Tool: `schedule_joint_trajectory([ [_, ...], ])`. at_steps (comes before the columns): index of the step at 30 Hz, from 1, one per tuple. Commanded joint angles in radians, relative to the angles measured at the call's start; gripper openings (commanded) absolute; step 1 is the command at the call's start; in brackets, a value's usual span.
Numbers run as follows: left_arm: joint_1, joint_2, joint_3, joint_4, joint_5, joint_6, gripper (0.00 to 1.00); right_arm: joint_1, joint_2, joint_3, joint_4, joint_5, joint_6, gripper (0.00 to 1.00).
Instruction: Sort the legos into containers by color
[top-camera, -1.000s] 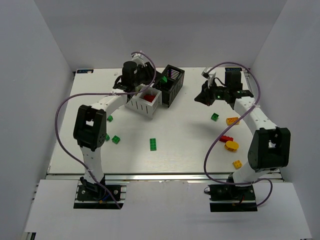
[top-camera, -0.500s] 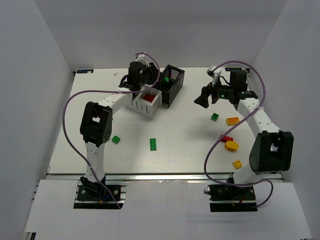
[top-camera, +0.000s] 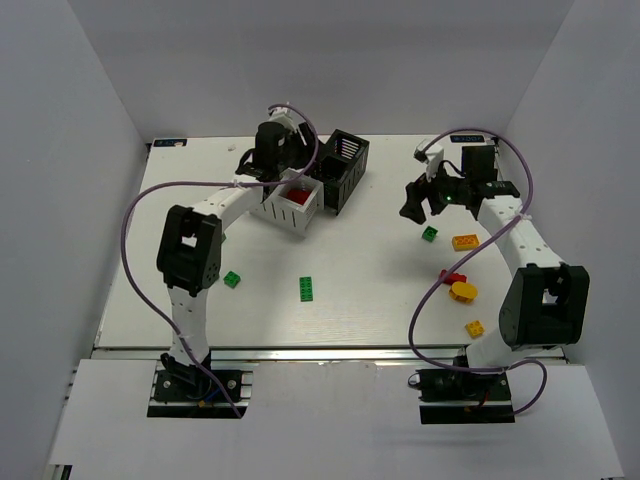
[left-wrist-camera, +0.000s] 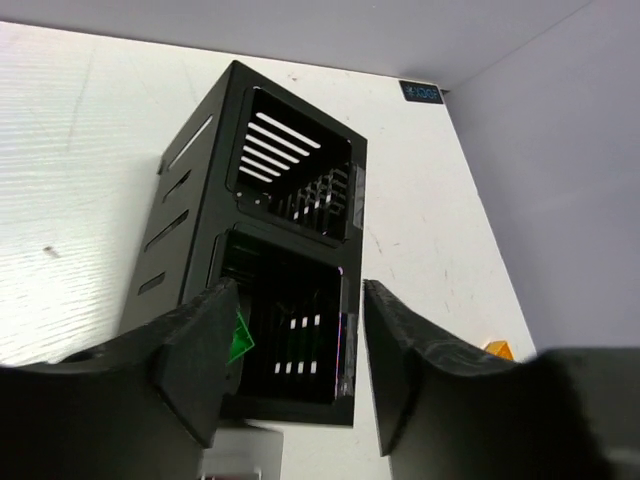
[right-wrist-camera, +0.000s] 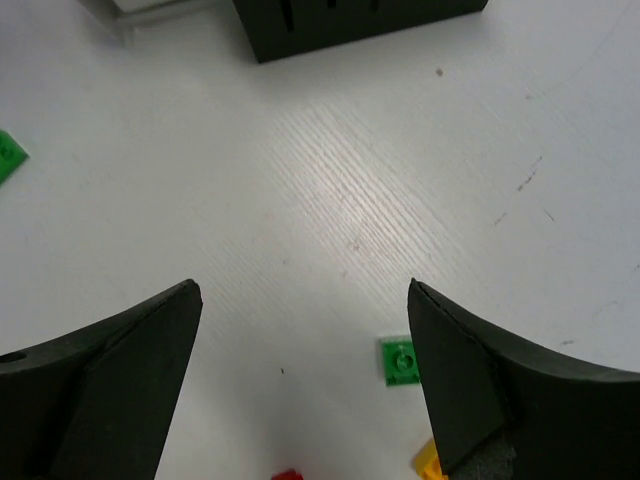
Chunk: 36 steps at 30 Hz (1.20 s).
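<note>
Changing on the left: the left pincer (left-wrist-camera: 297, 300), only partly open a second ago, now stands parted and empty over the black container (left-wrist-camera: 195, 235) at 11 o'clock on the surface (top-camera: 370, 300). A green lego (left-wrist-camera: 239, 338) shows inside the nearer compartment, so I'd judge one more piece sorted.
White container (top-camera: 272, 210): just beside the black one, at its 8 o'clock, with red legos (top-camera: 296, 196) in one compartment.
Box make: slatted walls, square open-top cells, hard and matte.
Loose greens: a small green brick (top-camera: 231, 279) at 8 o'clock and a longer green brick (top-camera: 307, 288) near 6 o'clock.
Changing on the right: the right pincer (right-wrist-camera: 302, 295) has gone from clenched to fully released, holding nothing, above a square green brick (right-wrist-camera: 400, 361) at 2 o'clock, which is probably the next pick.
Right-hand scatter: orange-yellow bricks (top-camera: 465, 241) and a red brick (top-camera: 453, 278) at 4 o'clock, studded plastic, unsorted.
</note>
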Motion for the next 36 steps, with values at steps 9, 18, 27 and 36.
schedule_joint_trajectory([
  [9,0.008,-0.577,-0.396,-0.111,-0.169,0.141,0.47,-0.010,0.022,-0.010,-0.544,0.316,-0.368,0.61],
  [18,0.016,-1.013,-0.786,-0.180,-0.331,0.090,0.81,-0.008,-0.001,-0.135,-0.526,0.562,-0.503,0.89],
  [27,0.016,-1.130,-0.959,-0.165,-0.323,-0.025,0.82,-0.004,0.074,-0.144,-0.463,0.571,-0.654,0.87],
  [36,0.016,-1.173,-0.989,-0.206,-0.341,-0.035,0.82,0.003,0.154,-0.150,-0.451,0.531,-0.658,0.75],
])
